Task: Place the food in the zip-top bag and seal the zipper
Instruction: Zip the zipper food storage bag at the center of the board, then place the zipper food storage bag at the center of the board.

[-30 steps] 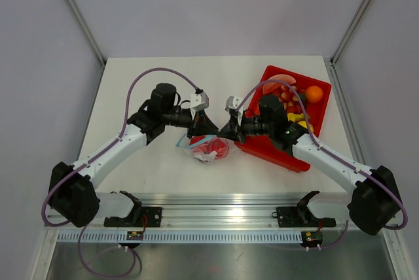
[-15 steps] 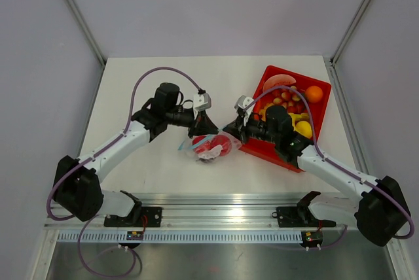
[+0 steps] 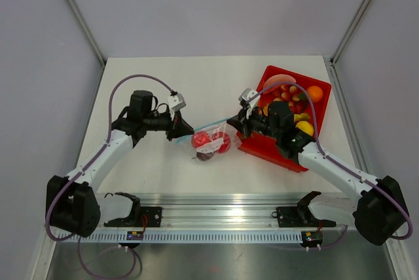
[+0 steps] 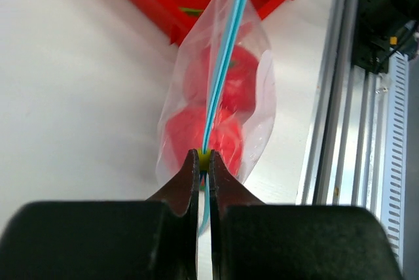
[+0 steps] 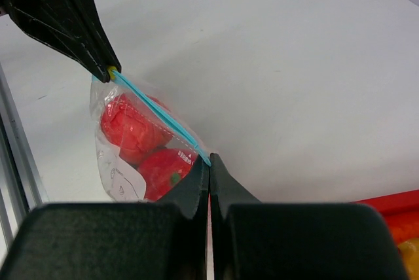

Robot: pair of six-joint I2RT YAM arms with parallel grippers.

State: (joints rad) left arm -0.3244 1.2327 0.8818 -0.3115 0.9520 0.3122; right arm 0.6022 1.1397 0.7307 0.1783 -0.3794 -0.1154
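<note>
Two end effectors point(image 3: 188, 127) point(image 3: 230, 123) on zipper point(image 3: 209, 124)

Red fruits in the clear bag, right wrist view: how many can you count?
2. One red fruit lies in the upper part of the zip-top bag; the other sits lower, beside the right gripper. Others may be hidden behind them.

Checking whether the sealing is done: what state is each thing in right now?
zip-top bag: hangs below its stretched mouth, food inside.
zipper: pulled straight between both hands, looks pressed shut.
food: red pieces inside the bag.
left hand: shut on the zipper's yellow slider.
right hand: shut on one end of the zipper.
red tray: partly filled with fruit.
</note>
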